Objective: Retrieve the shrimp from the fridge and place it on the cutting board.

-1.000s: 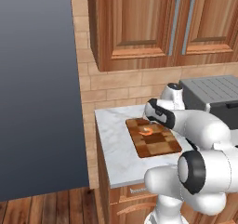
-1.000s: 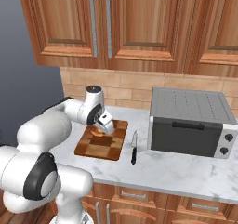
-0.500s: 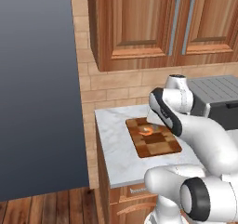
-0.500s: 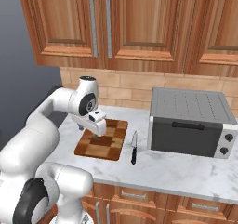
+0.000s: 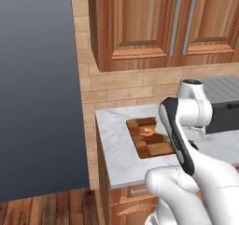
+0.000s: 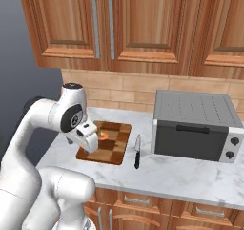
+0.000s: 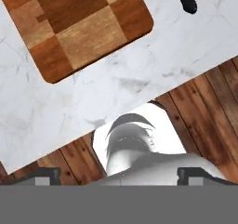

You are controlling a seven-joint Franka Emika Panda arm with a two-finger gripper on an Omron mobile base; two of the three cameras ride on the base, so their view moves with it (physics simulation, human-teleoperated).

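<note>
The white arm bends up over the worktop's front part, its gripper [image 6: 89, 144] raised above the surface, finger tips [image 7: 44, 174] set wide apart, holding nothing

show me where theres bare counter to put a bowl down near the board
Bare marble runs along the counter's front edge, in front of the cutting board and the toaster oven. There is another free strip between the board and the counter's end toward the fridge. It is crowded between board and oven, where the knife lies. The shrimp takes the board's back part.
</note>
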